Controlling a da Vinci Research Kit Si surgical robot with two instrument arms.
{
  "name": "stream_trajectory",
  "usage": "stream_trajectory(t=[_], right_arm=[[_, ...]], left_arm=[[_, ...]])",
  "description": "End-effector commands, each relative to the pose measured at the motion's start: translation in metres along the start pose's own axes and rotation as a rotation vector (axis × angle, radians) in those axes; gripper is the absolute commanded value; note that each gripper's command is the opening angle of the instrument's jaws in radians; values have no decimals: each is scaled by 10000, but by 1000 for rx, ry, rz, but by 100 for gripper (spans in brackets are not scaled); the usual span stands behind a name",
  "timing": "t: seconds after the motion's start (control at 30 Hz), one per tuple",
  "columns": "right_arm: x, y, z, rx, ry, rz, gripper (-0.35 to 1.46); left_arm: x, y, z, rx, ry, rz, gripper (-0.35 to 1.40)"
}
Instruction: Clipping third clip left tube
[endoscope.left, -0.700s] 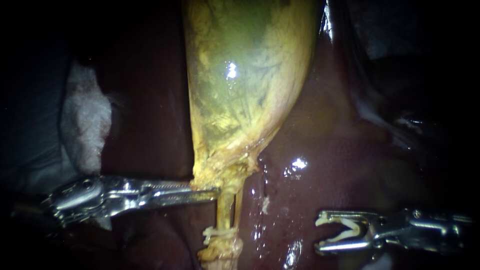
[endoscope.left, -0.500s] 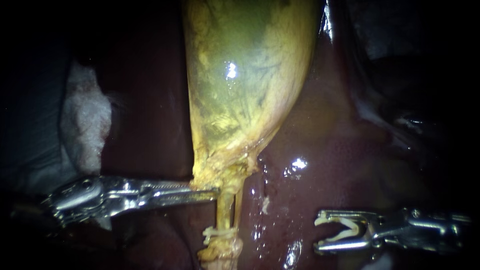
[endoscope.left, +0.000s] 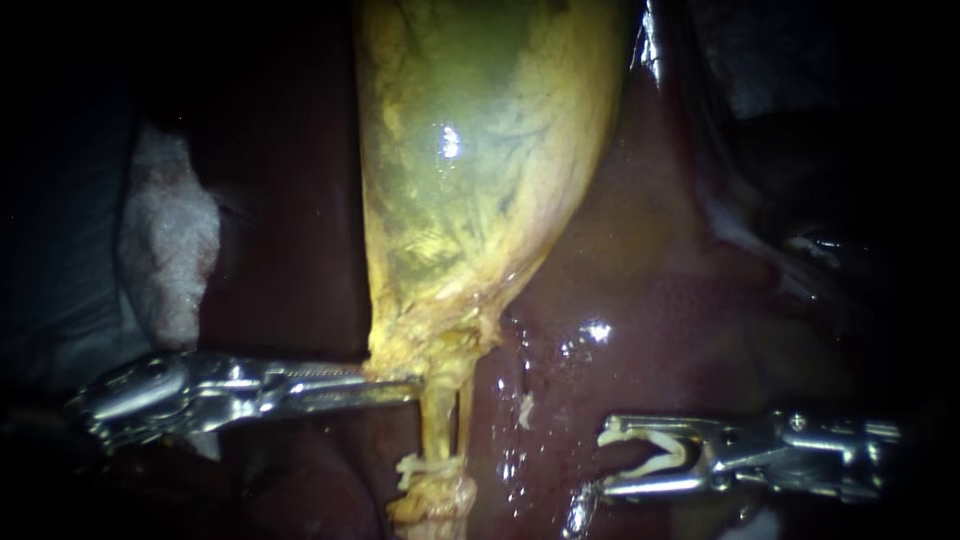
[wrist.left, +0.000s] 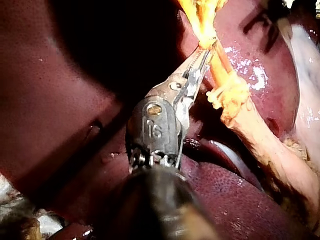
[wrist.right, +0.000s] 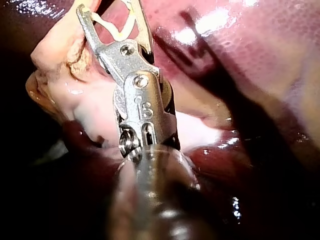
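The yellow-green gallbladder (endoscope.left: 470, 180) hangs down the middle of the endoscope view and narrows to two thin tubes. The left tube (endoscope.left: 436, 420) bears a white clip (endoscope.left: 425, 466) low down. My left instrument (endoscope.left: 400, 388) comes in from the left, its jaws shut on the gallbladder's neck just above the tubes; the left wrist view shows these jaws (wrist.left: 205, 47) pinching yellow tissue beside the tube (wrist.left: 224, 67). My right instrument (endoscope.left: 612, 460) lies to the right of the tubes, apart from them, with a white clip (endoscope.left: 655, 455) seated between its spread jaws. The right wrist view shows the same clip (wrist.right: 117, 22).
Dark red wet liver (endoscope.left: 650, 300) surrounds the gallbladder and lies under both instruments. A white gauze pad (endoscope.left: 170, 250) sits at the left, above my left instrument's shaft. A small pale tissue scrap (endoscope.left: 520, 408) lies on the liver between the tubes and my right instrument.
My right instrument has moved left, closer to the tubes, with the clip still in its jaws. The gallbladder's neck and my left instrument have shifted slightly left.
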Motion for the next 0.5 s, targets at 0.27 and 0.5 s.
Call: stream_trajectory(t=[0.27,0.5], right_arm=[[6,2,20,-6,30,4,52],[10,3,30,-10,38,5,52]], left_arm=[[11,4,-30,5,-1,-4,-35],[7,12,-41,4,-15,-8,-35]])
